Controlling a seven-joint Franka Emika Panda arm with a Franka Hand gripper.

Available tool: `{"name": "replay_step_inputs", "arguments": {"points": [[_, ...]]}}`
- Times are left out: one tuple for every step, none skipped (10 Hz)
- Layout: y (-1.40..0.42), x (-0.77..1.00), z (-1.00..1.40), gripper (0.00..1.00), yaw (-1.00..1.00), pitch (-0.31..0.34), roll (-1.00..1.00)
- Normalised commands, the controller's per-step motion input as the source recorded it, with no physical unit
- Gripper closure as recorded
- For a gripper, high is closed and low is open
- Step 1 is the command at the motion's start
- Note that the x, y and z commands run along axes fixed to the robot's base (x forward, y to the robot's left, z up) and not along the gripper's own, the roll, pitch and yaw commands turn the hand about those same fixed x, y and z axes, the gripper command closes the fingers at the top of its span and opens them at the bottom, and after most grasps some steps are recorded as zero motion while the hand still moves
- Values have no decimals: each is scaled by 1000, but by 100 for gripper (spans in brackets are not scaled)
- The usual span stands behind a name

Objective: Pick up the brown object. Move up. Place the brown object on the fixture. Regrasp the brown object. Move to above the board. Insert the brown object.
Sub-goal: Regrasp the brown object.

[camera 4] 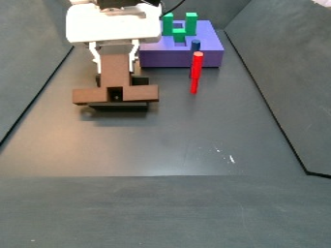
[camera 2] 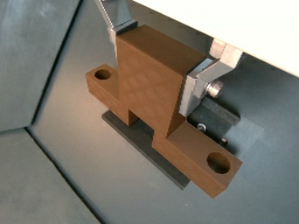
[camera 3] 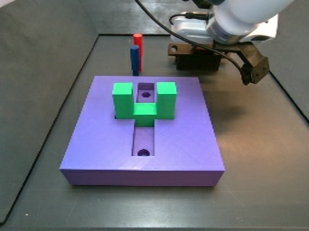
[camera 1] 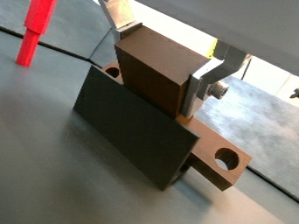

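My arm reaches down from above, wrist tilted about halfway between straight down and level, and my gripper (camera 2: 158, 66) sits low over the fixture (camera 1: 135, 131), far from the board (camera 3: 145, 135). In a side view the white wrist body is tilted with my two fingers slanting down from it onto the piece (camera 4: 116, 68).

My fingers are pinching the brown object (camera 2: 158, 101). In both wrist views one silver plate with its dark pad (camera 2: 205, 83) presses flat against one side of the raised middle block of the piece, and the thin edge of the opposite plate (camera 2: 114, 26) shows at the far side of that block. The block fills the gap between them.

The brown object is orange-brown with a T-like shape: a tall, square-edged block rises between my fingers, and a flat bar runs crosswise below it, sticking out past my fingers on both sides. Each end of the bar has a round hole; the nearer one (camera 1: 226, 159) shows clearly, the farther one (camera 1: 112, 73) peeks out beyond the fixture's upright plate. The bar lies level along the top of the fixture, whose dark upright face stands just beside my fingers. Whether the bar bears its full weight there I cannot tell.

A red post and a blue post (camera 3: 136, 52) stand well off to one side of my fingers, close to the board.
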Motion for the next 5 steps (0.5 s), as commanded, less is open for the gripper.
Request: {"name": "replay_step_inputs", "arguments": {"points": [[0, 0, 0, 100, 0, 0, 0], [0, 0, 0, 100, 0, 0, 0], [0, 0, 0, 100, 0, 0, 0], [0, 0, 0, 100, 0, 0, 0], [0, 0, 0, 100, 0, 0, 0]]}}
